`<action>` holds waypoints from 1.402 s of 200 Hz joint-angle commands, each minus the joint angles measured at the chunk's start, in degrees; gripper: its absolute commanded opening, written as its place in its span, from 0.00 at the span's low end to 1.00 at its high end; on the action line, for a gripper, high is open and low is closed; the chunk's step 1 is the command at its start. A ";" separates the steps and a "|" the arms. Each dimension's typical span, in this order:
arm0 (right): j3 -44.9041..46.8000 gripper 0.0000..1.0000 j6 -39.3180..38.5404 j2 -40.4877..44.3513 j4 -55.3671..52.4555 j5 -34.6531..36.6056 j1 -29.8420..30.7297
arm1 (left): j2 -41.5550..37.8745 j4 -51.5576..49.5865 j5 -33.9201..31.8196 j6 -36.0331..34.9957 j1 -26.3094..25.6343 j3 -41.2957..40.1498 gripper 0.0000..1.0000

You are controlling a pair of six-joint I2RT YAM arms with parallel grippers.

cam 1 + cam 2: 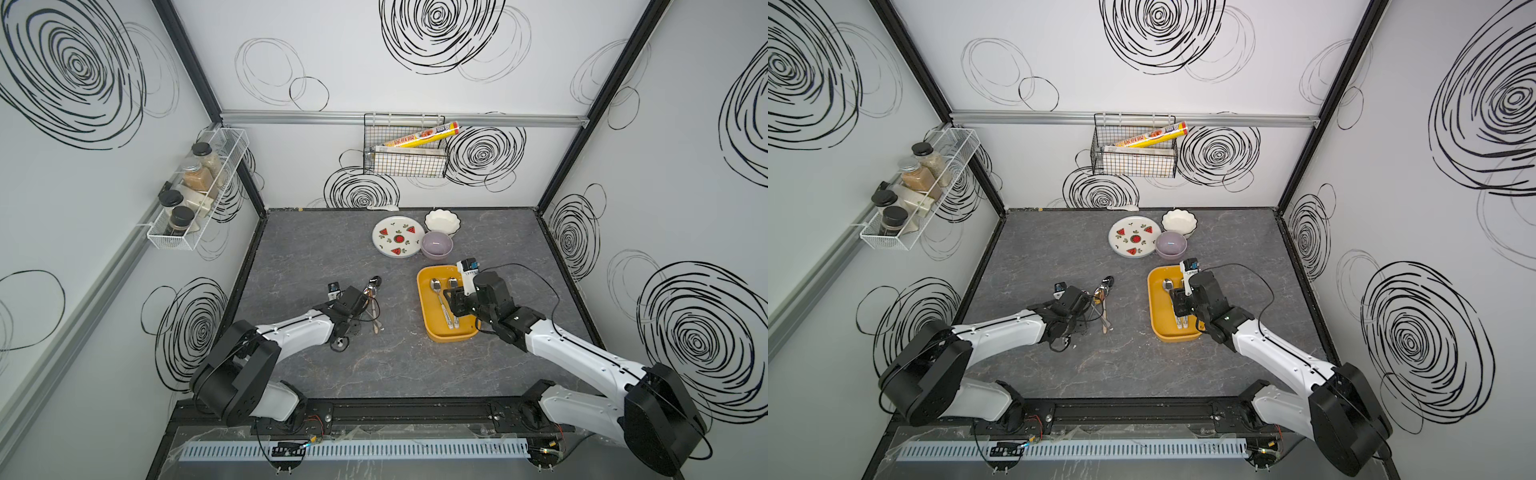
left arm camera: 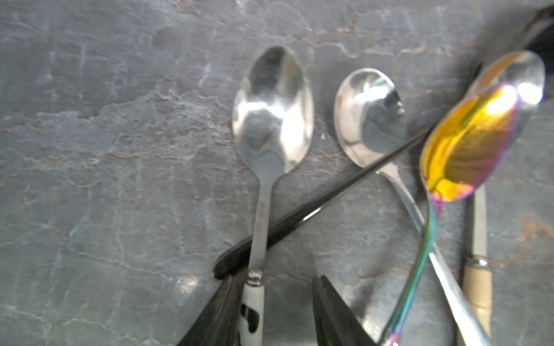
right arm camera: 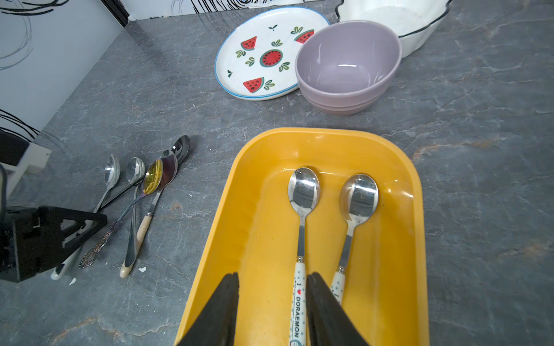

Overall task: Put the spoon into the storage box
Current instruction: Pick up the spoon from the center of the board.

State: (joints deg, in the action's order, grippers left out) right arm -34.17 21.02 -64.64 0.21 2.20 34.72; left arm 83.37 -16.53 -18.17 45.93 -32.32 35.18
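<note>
Several spoons lie in a loose bunch on the grey table [image 1: 316, 266]. One of them, the spoon with a black-spotted white handle [image 2: 271, 113], has that handle between the jaws of my left gripper [image 2: 278, 281]. The handle touches one finger, and a gap is left to the other. In a top view the left gripper [image 1: 362, 312] is low over the bunch. The mustard-yellow storage box [image 3: 263, 209] holds two white-handled spoons [image 3: 303, 191] [image 3: 358, 194]. My right gripper [image 3: 272, 278] hangs open over the box [image 1: 428, 307], its fingers either side of one lying handle.
A black-handled spoon [image 2: 329, 194] crosses under the spotted spoon's stem. A silver spoon [image 2: 368, 116] and an iridescent spoon [image 2: 467, 143] lie close beside it. Behind the box stand a watermelon plate [image 1: 398, 237], a lilac bowl [image 1: 436, 245] and a white scalloped bowl [image 1: 442, 220].
</note>
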 commanded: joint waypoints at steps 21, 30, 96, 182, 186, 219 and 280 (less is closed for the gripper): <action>-0.14 0.42 0.34 0.96 -0.62 1.08 -0.17 | 3.50 -6.24 1.99 1.37 -2.62 -0.97 0.44; -0.19 0.42 0.34 0.91 -0.65 1.06 -0.10 | 3.86 -6.15 2.00 1.36 -2.66 -1.03 0.44; -0.41 0.42 0.52 0.88 -0.82 0.88 -0.12 | 5.35 -6.29 1.71 2.28 -2.58 -1.25 0.31; 0.34 0.42 0.78 1.52 -0.56 1.28 -0.09 | -2.14 -8.21 -0.69 4.20 -2.29 -1.61 0.01; 0.34 0.42 0.76 1.46 -0.50 1.38 -0.17 | -2.92 -8.52 -0.96 4.39 -2.31 -1.48 0.00; 0.51 0.42 1.00 1.87 -0.55 1.88 -0.13 | -10.11 -10.22 -2.13 5.14 -2.75 -0.82 0.00; 1.75 0.42 2.54 6.50 -1.15 8.02 -0.13 | -17.49 -16.11 -5.27 7.01 -9.93 7.88 0.00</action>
State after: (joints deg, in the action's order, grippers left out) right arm -33.32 22.09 -60.38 0.16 5.37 34.68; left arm 66.08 -29.45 -20.78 51.31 -38.50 36.38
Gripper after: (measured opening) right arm 0.420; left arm 0.169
